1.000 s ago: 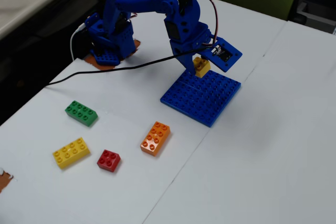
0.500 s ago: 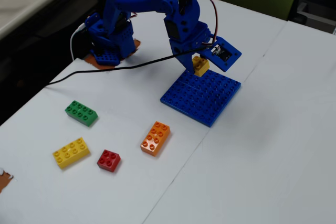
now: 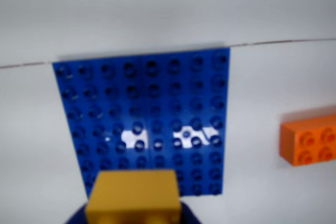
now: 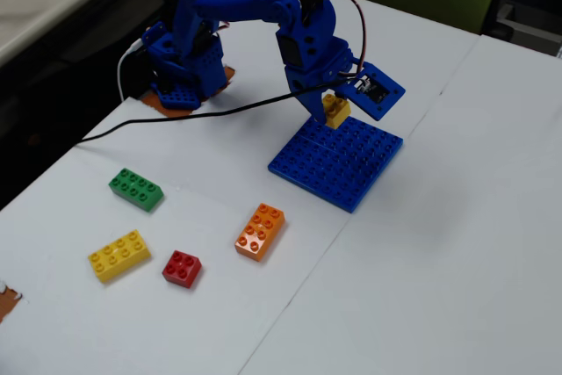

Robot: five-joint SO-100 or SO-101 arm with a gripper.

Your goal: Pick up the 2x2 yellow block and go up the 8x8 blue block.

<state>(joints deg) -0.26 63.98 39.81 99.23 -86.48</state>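
Note:
The 2x2 yellow block [image 4: 335,111] hangs in my gripper [image 4: 331,111], which is shut on it just above the far edge of the 8x8 blue block [image 4: 336,164]. In the wrist view the yellow block [image 3: 133,197] fills the bottom centre, blurred, with blue finger parts on either side of it. Beyond it lies the blue baseplate [image 3: 144,114], flat on the white table with nothing standing on its studs. Whether the yellow block touches the plate cannot be told; in the fixed view it appears slightly raised.
An orange brick [image 4: 261,231] [image 3: 308,139] lies near the plate. A red brick [image 4: 182,269], a longer yellow brick [image 4: 118,256] and a green brick [image 4: 136,189] lie further left in the fixed view. A black cable [image 4: 176,119] crosses the table by the arm base [image 4: 183,76].
The gripper with the yellow block has risen very slightly over the plate's far edge. Nothing else has moved.

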